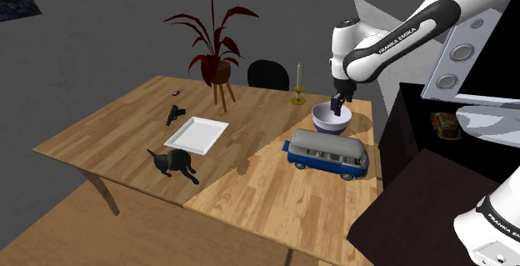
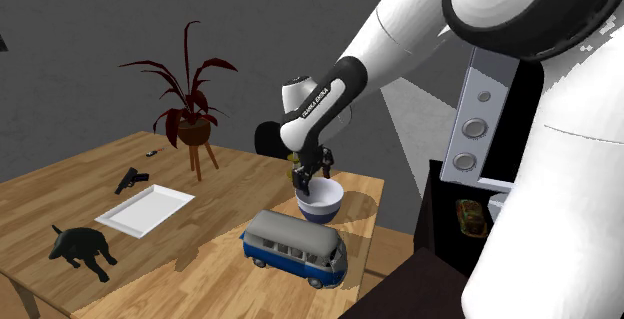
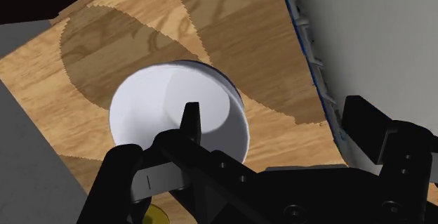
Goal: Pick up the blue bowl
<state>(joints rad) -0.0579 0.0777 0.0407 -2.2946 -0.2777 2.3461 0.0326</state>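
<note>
**Bowl, white inside with a blue band at its foot (image 1: 331, 119), sat beneath an open gripper**

The bowl stood upright on the pale wooden table (image 1: 125, 114). In the shoulder view a blue-and-grey toy van (image 1: 328, 153) lay at its 6 o'clock, near but apart, and a cream candle in a yellow holder (image 1: 298, 85) stood at its 11 o'clock.

The all-black two-finger gripper (image 1: 337, 102) hung straight over the bowl, pointing down. Its jaws were spread wide and gripped nothing. In the wrist view one of the fingers (image 3: 190, 117) was over the white hollow and the other was outside the rim on the van's side.

That offset looked deliberate: it put the bowl's wall between the pads for a rim pinch. The outer finger would probably need care, with the van so close.
</note>
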